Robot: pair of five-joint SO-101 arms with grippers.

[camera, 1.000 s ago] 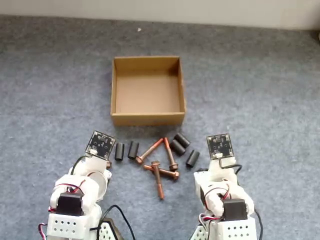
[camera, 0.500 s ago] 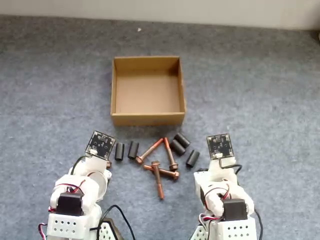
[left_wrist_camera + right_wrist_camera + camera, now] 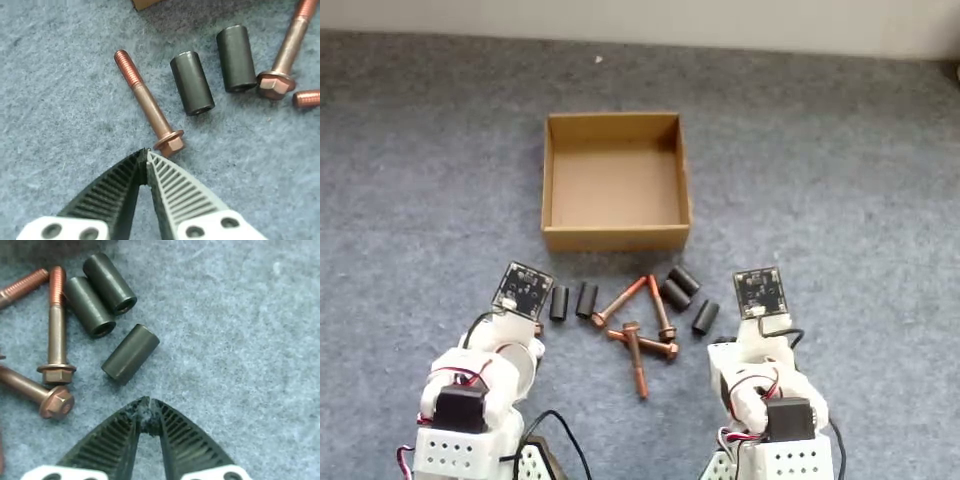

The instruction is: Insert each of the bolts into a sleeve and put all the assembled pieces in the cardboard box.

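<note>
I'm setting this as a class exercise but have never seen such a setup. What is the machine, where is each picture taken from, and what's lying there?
Two small robot arms, left and right, sit side by side on a grey carpet-like surface. One picture looks down from a fixed overhead camera; the other two come from a camera on each arm's wrist. Between the arms lie copper-coloured bolts and black sleeves; beyond them stands an open cardboard box. The left end effector and right end effector are both shut, holding nothing.
</note>
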